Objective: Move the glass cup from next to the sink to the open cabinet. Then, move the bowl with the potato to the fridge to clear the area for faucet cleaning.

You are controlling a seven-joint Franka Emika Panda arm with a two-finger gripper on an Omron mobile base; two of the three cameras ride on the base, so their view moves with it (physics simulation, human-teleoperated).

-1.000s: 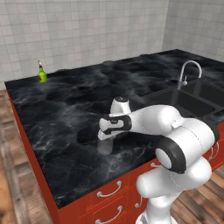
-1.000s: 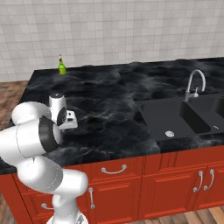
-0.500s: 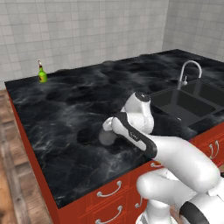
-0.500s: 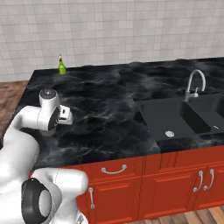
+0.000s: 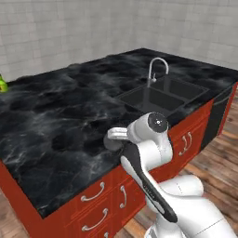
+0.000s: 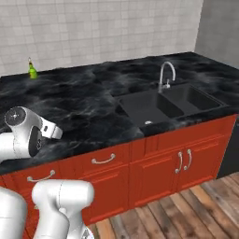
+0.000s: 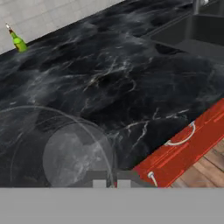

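1. Your base had moved. Both base views swung together over the last second, so the sink (image 5: 160, 95) and faucet (image 5: 155, 69) came in from the right side of the frame towards its middle. Read that as camera travel; nothing on the bench (image 5: 56, 116) had shifted.
2. The arm had folded back towards the bench's front edge, bringing the end effector (image 7: 111, 181) in over the dark countertop.
3. The end effector's tips stayed pressed together, apparently pinching the wall of the glass cup (image 7: 65, 153). In the hand view the cup loomed large right against them.
4. The cup was therefore off the bench and riding with the arm near the front edge, well apart from the sink.
5. I judged the pick done and the carry to the open cabinet under way. The bowl step was not yet begun.
6. The green bottle (image 7: 17, 42) stood at the far back edge, out of your way.
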